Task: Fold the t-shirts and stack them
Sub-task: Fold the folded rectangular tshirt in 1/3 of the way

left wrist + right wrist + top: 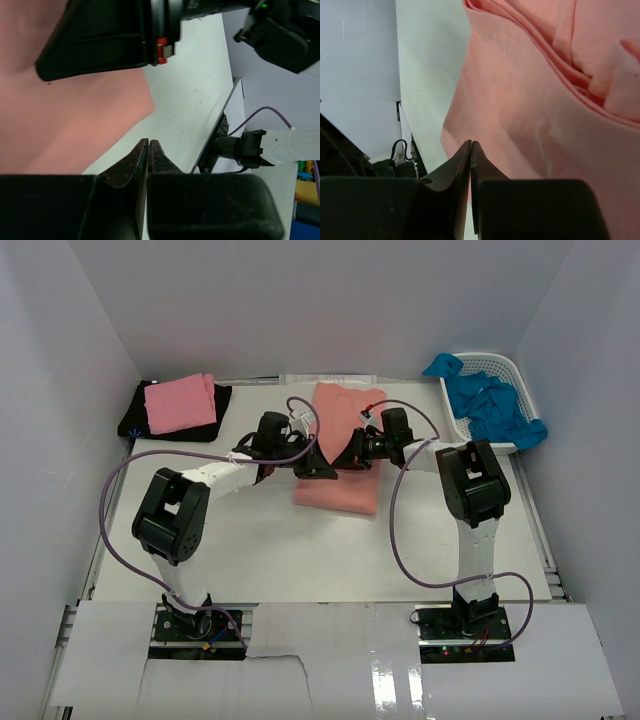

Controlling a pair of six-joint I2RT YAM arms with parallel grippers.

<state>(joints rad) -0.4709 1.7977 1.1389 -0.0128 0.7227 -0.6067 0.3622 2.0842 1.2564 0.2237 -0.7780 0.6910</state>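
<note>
**Salmon-coral t-shirt mid-table, both grippers pinched shut over it**

Salmon-coral t-shirt point(338, 490) lies in layered folds at the middle of the white table point(300, 550). The 2 arms meet above it. The left gripper point(318, 468) is over the shirt's middle, its fingertips point(148, 150) pressed together with no cloth showing between them. The right gripper point(348, 456) hangs over the cloth, its fingertips point(471, 150) likewise closed tip to tip. At the back left, a folded pink t-shirt point(180, 405) rests on a black t-shirt point(223, 400). At the back right, blue t-shirts point(495, 408) spill from a white lattice basket point(500, 364).
</note>
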